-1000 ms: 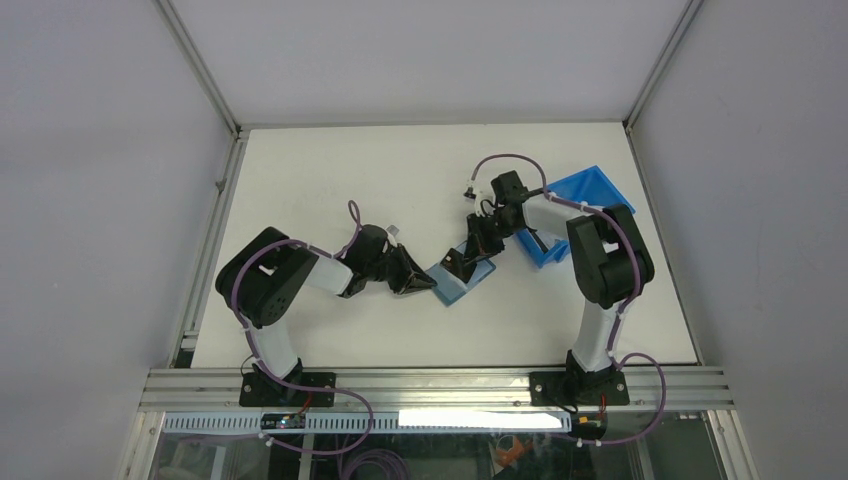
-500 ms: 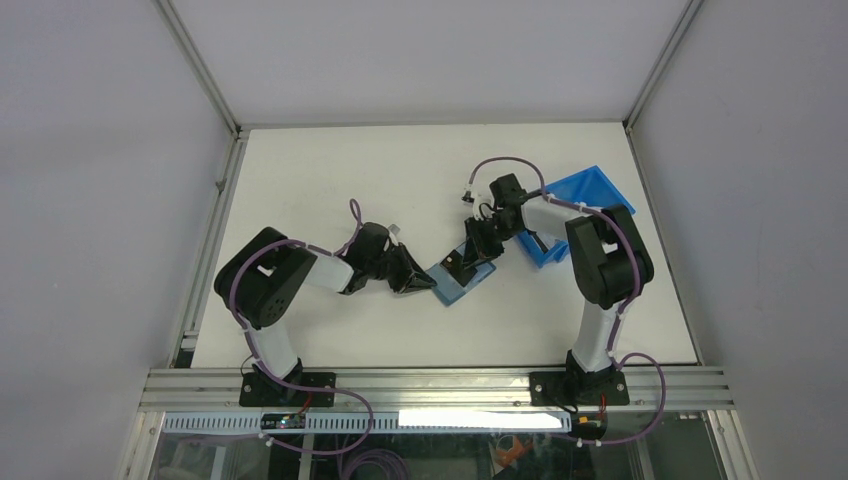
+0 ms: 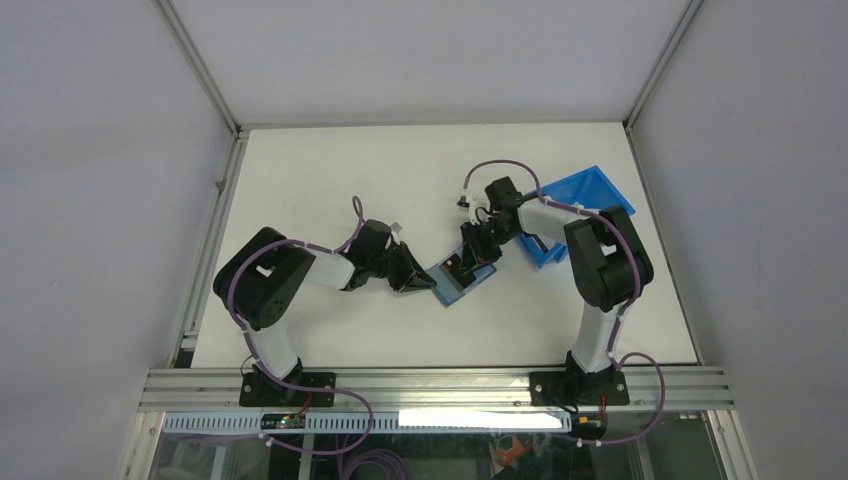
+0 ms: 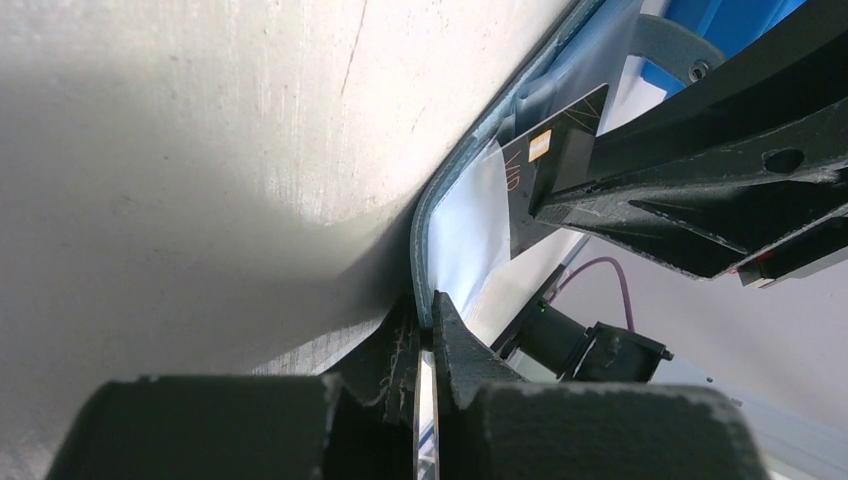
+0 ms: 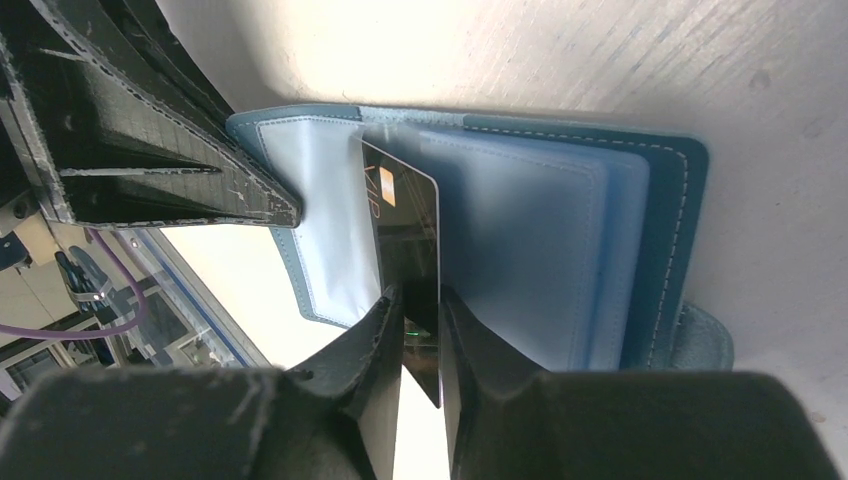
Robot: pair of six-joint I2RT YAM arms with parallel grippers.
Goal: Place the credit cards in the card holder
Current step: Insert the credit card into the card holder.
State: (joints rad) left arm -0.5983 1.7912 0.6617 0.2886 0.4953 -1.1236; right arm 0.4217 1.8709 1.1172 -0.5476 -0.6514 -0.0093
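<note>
Right jaws first: they're opening around a dark credit card [image 5: 410, 250], letting go of its near end while the far end, the one with the little gold chip, is free to lead. Straight ahead of those jaws lies the card holder [image 5: 560, 230], teal, spread open on the table [image 5: 650, 60] with its pale-blue plastic sleeves [image 5: 520, 220] facing up. The card lies nearly flat across them. Its leading edge looks to sit right at the lip of a sleeve, perhaps just under it, though I can't say how deep. The snap tab [image 5: 705, 340] hangs off to the right of the jaws, out of the way.

Beyond the card, on the holder's far side, the left jaws are closed on its outer flap. The left wrist view shows the thin teal edge nipped between them. That's the anchor, I'd say: it pins the holder open and stops it sliding off as the card pushes in. Well behind the right jaws sits the blue bin [image 3: 585, 195], not in play.

My read is mid-insertion. The next call is a straight, gentle push along the sleeve. Any tilt and the card could snag the lip or buckle the soft plastic.
</note>
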